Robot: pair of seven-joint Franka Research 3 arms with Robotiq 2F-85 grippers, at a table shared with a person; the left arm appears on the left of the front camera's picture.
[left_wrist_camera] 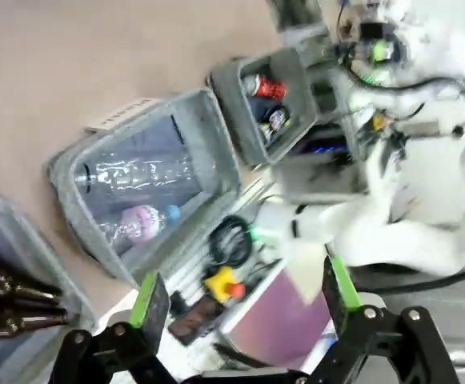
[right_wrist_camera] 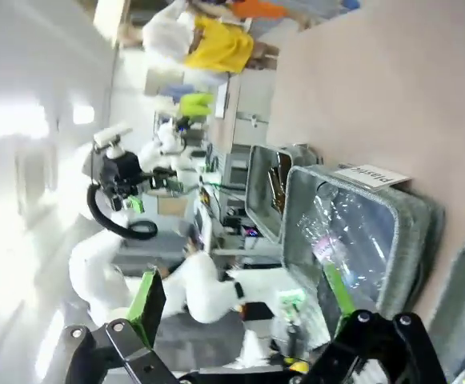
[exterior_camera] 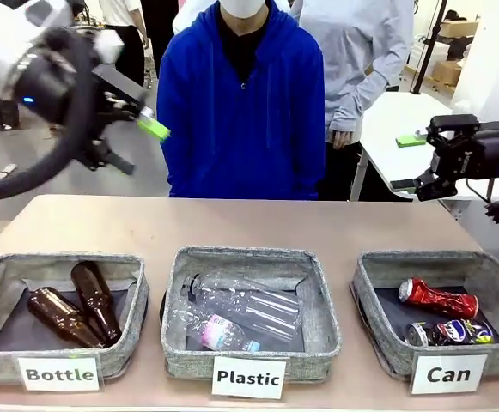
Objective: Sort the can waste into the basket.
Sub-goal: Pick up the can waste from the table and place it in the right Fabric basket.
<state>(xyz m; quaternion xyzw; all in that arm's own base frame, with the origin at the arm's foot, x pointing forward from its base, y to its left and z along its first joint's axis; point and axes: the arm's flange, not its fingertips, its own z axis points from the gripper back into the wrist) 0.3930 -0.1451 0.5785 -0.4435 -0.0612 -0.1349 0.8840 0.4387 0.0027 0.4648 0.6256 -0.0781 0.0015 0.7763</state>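
- Front view: I see three grey fabric baskets in a row along the near edge of the worktop (exterior_camera: 249, 223), signed "Bottle", "Plastic" and "Can" from my left to my right
- The Can basket (exterior_camera: 378, 266) sits at about 4 o'clock in the front view; the red can (exterior_camera: 438, 299) lies crushed on its dark lining, and the blue and silver can (exterior_camera: 452, 332) lies just beside it on the near side, touching or nearly so
- Both cans also show inside that basket in the left wrist view, at about 1 o'clock, small and blurred
- The Plastic basket (exterior_camera: 251, 257) in the middle holds clear plastic bottles (exterior_camera: 240, 313); the Bottle basket (exterior_camera: 60, 262) holds two brown glass bottles (exterior_camera: 82, 309)
- My left hand (left_wrist_camera: 240, 300) is raised well above the worktop at 10 o'clock in the front view; its green-padded fingers stand fully apart and hold nothing
- My right hand (right_wrist_camera: 240, 296) hangs at 3 o'clock in the front view, high above the Can basket; its fingers are likewise spread wide and empty
- A person in a blue hooded top (exterior_camera: 240, 103) stands at the far side, at 12 o'clock; I see no hands of theirs over the worktop
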